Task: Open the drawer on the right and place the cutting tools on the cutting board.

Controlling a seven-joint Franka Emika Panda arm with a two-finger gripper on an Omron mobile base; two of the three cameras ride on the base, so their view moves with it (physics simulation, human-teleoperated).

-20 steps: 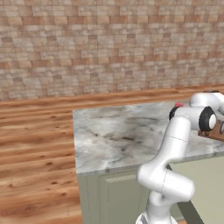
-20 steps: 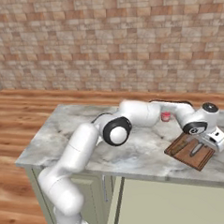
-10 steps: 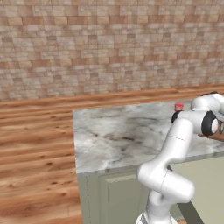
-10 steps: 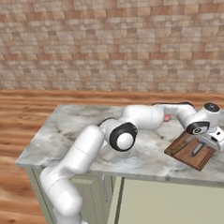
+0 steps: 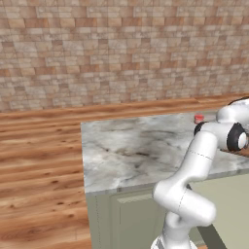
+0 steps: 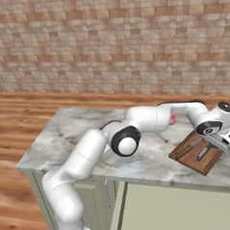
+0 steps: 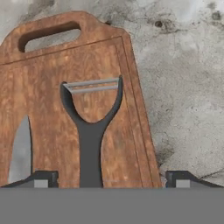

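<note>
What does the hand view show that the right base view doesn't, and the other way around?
Hand view alone: the peeler's grey Y-shaped head with its blade bar, the cutting board's handle slot, and the two dark fingertips standing wide apart on either side of the peeler's handle.
Right base view alone: the brick wall, the wooden floor, the cabinet front, the small red object and the arm reaching across the counter.
Both: the board, a knife blade, the peeler and the marble counter.

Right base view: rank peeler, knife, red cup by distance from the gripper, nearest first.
From the gripper:
1. Peeler, on the cutting board just beneath the fingers.
2. Knife, on the board's far side.
3. Red cup, back on the counter beyond the board.
</note>
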